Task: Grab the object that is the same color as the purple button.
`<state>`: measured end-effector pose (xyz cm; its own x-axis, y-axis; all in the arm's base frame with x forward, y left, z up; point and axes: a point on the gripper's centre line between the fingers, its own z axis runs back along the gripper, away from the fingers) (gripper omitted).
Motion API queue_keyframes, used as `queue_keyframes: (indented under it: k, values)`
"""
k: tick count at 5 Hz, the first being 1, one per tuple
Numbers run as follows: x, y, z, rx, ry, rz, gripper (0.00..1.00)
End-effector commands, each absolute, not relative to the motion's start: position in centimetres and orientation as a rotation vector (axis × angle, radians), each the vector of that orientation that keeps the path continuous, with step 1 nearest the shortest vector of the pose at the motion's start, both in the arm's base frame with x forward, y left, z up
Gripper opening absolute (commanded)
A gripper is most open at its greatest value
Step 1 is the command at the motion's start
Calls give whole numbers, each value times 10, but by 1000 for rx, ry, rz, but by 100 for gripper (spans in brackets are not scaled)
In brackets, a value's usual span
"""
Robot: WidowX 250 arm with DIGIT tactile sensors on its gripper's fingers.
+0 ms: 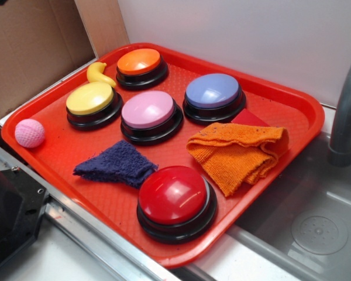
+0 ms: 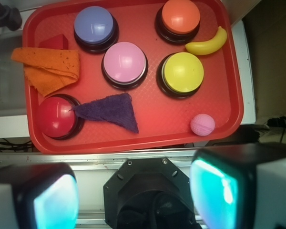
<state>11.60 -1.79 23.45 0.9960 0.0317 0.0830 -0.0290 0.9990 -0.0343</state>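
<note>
On the red plastic tray (image 2: 148, 126) lies the small dark navy-purple terry cloth rag (image 2: 109, 111), a flattened triangle whose colour comes closest to the glossy periwinkle dome of the purple button (image 2: 95, 25) at the tray's eleven o'clock in the wrist view. In that view the rag sits toward the near rim, its pointed tip touching the red-domed button (image 2: 56, 116) at nine o'clock and its broad end toward three o'clock, so its long axis runs roughly nine to three, tilted slightly. The gripper (image 2: 133, 193) hangs high above and short of the tray, its two pads (image 2: 57, 200) spread wide apart with nothing between them. From the gripper the rag lies at about eleven o'clock, so the coming move looks like a forward reach and descent, fingers closing across the short width. The larger orange knitted cloth (image 2: 47, 67) rests farther off at ten o'clock and should be left alone.
</note>
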Motion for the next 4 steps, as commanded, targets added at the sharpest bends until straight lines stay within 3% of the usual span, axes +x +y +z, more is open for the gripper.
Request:
queue_keyframes:
  k: [1,2,4]
  values:
    - [116,-18,234,-33,-84,30,100]
    - [120,-24,220,-116,-112,105,100]
    - [133,-37,176,-111,-102,313,100]
